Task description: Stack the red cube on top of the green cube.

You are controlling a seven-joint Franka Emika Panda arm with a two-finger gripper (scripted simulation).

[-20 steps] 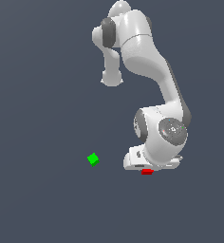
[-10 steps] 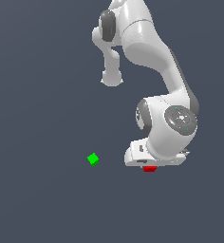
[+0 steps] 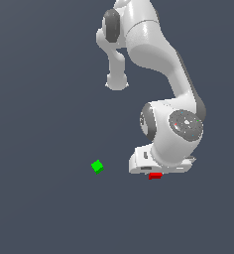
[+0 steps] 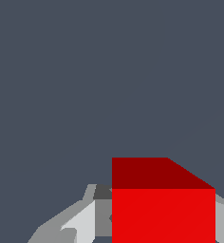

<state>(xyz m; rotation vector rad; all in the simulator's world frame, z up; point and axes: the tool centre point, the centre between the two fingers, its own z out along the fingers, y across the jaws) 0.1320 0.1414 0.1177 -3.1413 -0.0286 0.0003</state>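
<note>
The red cube point(image 3: 155, 175) peeks out from under the white hand in the exterior view. Most of it is hidden by the hand. In the wrist view the red cube point(image 4: 163, 204) fills the space between the two grey fingers point(image 4: 85, 219), which press against its sides. My gripper point(image 4: 163, 223) is shut on it. The green cube point(image 3: 97, 166) lies alone on the dark floor, off to the exterior view's left of the hand and well apart from it. It does not show in the wrist view.
The arm's large white links point(image 3: 158, 54) rise above the hand, and its base point(image 3: 118, 82) stands further back. A plain dark grey floor point(image 3: 44, 208) surrounds everything.
The arm's upper links have swung and the elbow has risen. The hand and the red cube have shifted slightly upward together. The green cube has not moved.
</note>
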